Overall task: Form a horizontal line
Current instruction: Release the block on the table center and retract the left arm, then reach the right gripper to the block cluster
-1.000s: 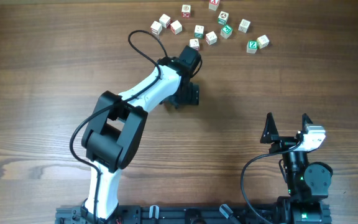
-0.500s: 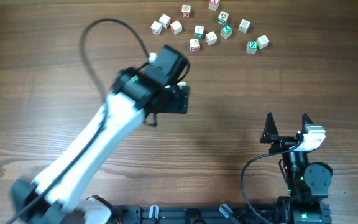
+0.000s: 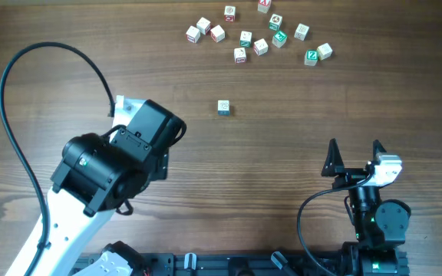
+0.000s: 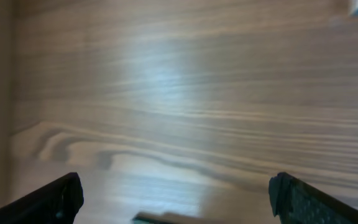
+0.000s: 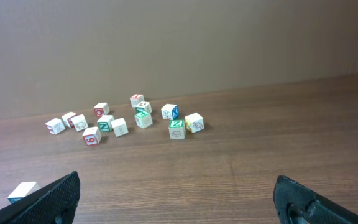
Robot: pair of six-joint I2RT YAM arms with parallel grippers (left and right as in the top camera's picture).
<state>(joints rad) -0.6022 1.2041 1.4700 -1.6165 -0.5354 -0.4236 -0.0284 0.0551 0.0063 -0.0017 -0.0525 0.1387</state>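
mid-table: lone cube | cube cluster beyond, well apart

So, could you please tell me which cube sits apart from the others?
The blue-printed cube, alone at mid-table; the other cubes lie clustered near the far edge.

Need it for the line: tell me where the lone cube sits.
In the overhead view, the lone cube sits mid-table, just below the scattered cube cluster.
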